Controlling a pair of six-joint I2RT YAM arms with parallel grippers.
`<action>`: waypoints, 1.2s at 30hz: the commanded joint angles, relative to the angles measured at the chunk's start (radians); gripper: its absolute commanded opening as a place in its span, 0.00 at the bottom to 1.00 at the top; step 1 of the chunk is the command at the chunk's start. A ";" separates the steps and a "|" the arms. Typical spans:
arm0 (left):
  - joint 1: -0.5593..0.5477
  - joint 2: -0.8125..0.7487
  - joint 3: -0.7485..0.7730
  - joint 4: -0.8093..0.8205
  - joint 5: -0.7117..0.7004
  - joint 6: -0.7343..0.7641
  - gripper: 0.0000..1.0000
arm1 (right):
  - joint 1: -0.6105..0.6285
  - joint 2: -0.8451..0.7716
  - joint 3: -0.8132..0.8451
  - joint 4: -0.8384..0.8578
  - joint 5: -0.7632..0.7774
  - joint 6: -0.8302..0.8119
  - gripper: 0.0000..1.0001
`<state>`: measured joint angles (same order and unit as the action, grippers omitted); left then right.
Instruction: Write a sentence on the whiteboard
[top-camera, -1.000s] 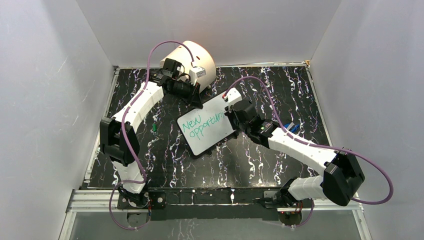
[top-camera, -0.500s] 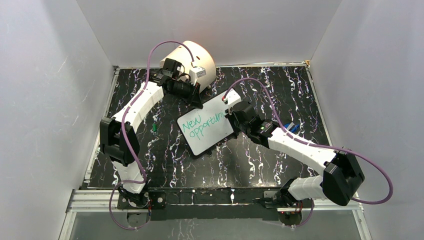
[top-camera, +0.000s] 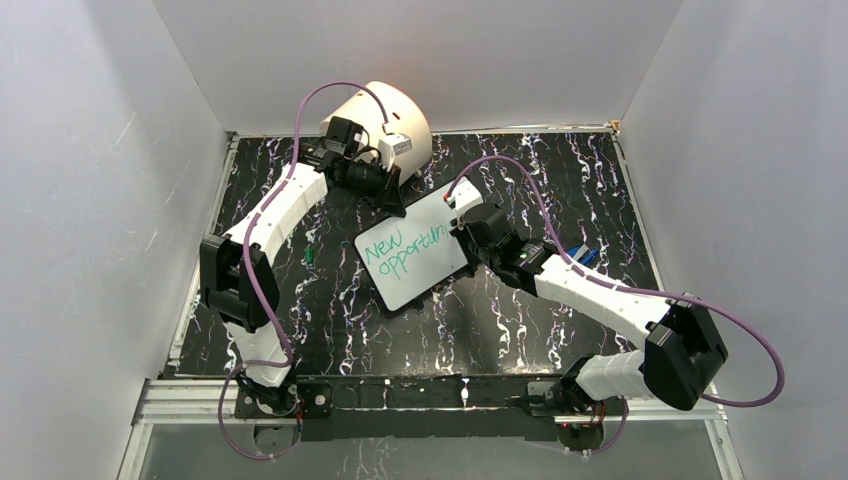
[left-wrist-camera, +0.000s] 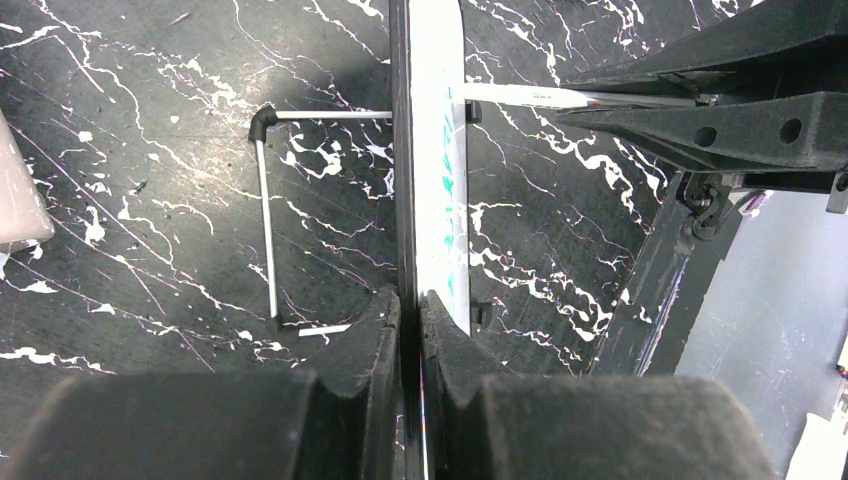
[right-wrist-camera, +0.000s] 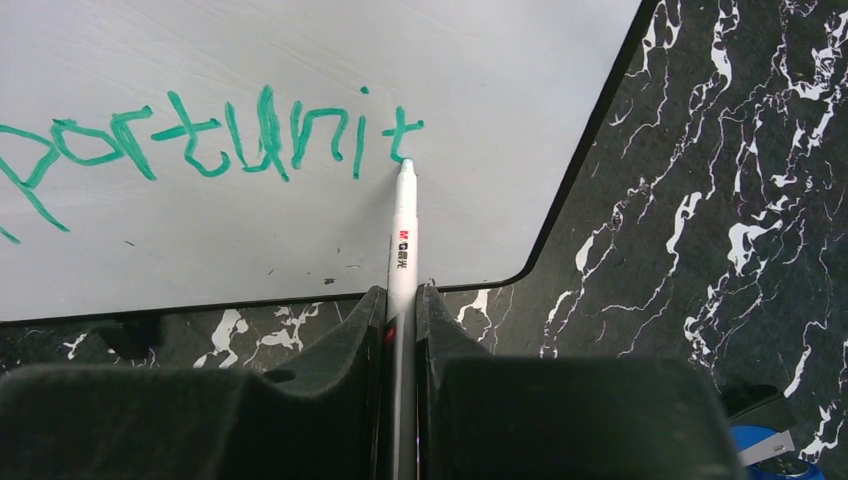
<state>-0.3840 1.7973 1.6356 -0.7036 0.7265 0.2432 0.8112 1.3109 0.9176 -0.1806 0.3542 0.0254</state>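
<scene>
Only the top view shows the whole scene: the whiteboard (top-camera: 415, 262) stands turned at an angle in the middle of the table (top-camera: 500, 330), in front of a cream cylinder (top-camera: 402, 108), with one arm at each end. The sentence (top-camera: 404, 250) reads "New" on one line and "opportunit" under it.

The left wrist view gives what the top view hides. It shows the board (left-wrist-camera: 437, 150) edge-on, and a white wire stand (left-wrist-camera: 265, 200) reaches out from its back side to the table. The left gripper (left-wrist-camera: 408, 300) is pressed together on the near edge of the board, one finger on each face. The marker (left-wrist-camera: 560, 95) comes in from the side and meets the written face.

The right wrist view is the only one that shows the writing (right-wrist-camera: 230, 140) close: green letters "portunit" on the white face (right-wrist-camera: 300, 50). The right gripper (right-wrist-camera: 400, 300) pinches the white marker (right-wrist-camera: 403, 230) between its closed fingers, and the marker's green tip touches the board at the foot of the last "t". A blue object (right-wrist-camera: 770, 460) lies on the table at the lower right corner of this view.
</scene>
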 joint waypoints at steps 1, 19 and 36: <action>-0.033 0.036 -0.020 -0.118 -0.026 0.033 0.00 | -0.006 0.006 0.003 0.048 0.038 0.004 0.00; -0.033 0.037 -0.019 -0.119 -0.035 0.030 0.00 | -0.006 -0.072 -0.002 0.105 0.053 0.004 0.00; -0.033 0.037 -0.021 -0.119 -0.029 0.033 0.00 | -0.018 -0.009 0.010 0.131 0.042 -0.002 0.00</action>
<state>-0.3843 1.7973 1.6375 -0.7078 0.7258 0.2432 0.8005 1.2869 0.9176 -0.1032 0.3927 0.0254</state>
